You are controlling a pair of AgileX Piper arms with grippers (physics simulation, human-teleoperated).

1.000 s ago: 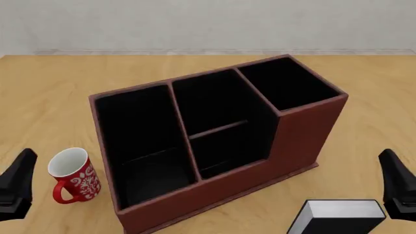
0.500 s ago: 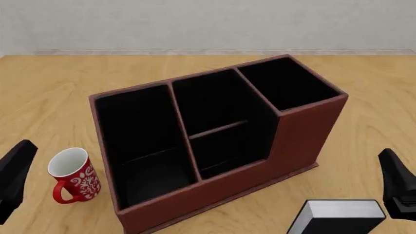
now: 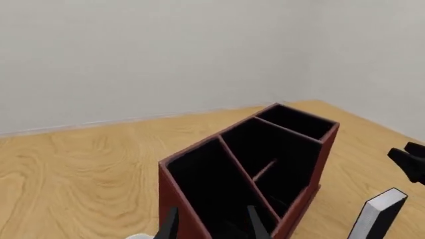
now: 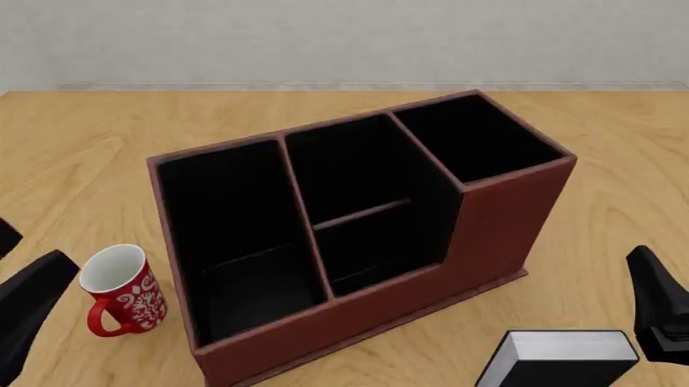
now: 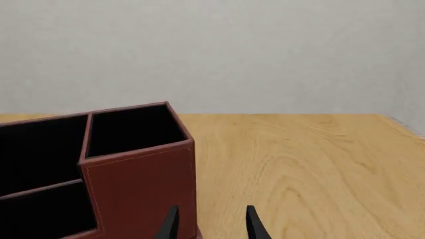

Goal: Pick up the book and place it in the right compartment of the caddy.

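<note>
Small thick black hardcover book (image 4: 562,359) w/ white page edges stands on the wooden counter (image 4: 76,153), just in front of the big reddish-brown leather-look caddy (image 4: 356,234), below its tall narrow right compartment (image 4: 473,137), which holds nothing. Right pincer (image 5: 209,223) hangs beside the book, left pincer (image 3: 211,225) near the red-and-white mug (image 4: 121,289). Both pincers are parted w/ nothing between the fingers.
</note>
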